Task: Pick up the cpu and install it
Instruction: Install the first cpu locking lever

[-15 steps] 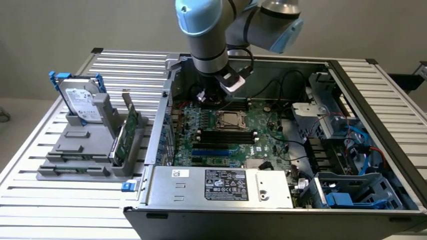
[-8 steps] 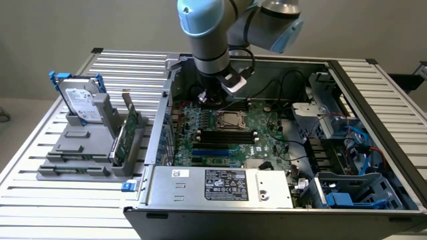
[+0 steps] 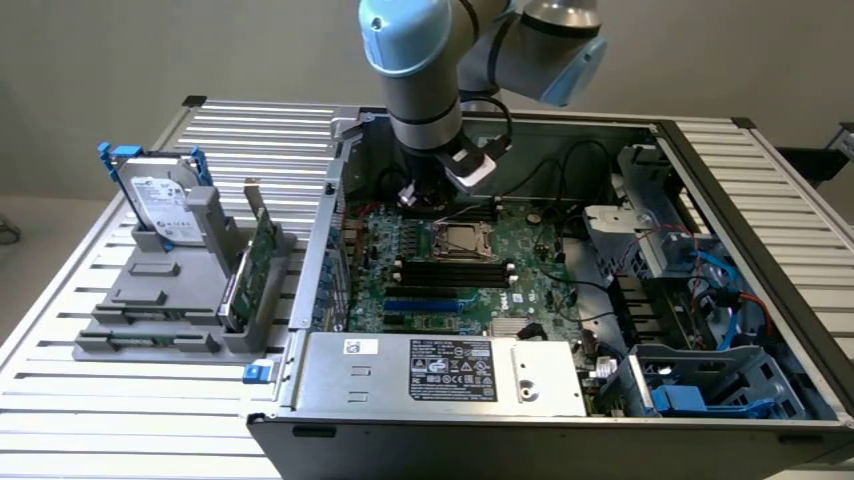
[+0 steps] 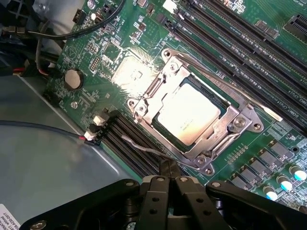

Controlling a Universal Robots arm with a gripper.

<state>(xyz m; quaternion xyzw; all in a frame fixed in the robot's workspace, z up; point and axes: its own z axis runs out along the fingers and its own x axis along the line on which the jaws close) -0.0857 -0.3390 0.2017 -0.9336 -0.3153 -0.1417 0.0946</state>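
The cpu (image 4: pixel 189 112), a small square chip with a silvery top, lies flat in the motherboard socket (image 4: pixel 234 111), ringed by the socket's metal frame. In the exterior view the cpu (image 3: pixel 463 240) sits in the middle of the green motherboard (image 3: pixel 441 290) inside the open computer case. My gripper (image 4: pixel 168 168) hovers just beside the socket with its black fingers (image 4: pixel 181 184) pressed together and nothing between them. In the exterior view the gripper (image 3: pixel 418 197) hangs low over the board, just behind the socket, toward the exterior view's left.
Black memory slots (image 3: pixel 454 272) and cables (image 3: pixel 561 200) lie close to the socket. The case walls (image 3: pixel 327 230) and power supply (image 3: pixel 441 370) box the board in. On the exterior view's left, a grey holder (image 3: pixel 160 300) carries a hard drive (image 3: pixel 163 208) and a green card (image 3: pixel 254 270).
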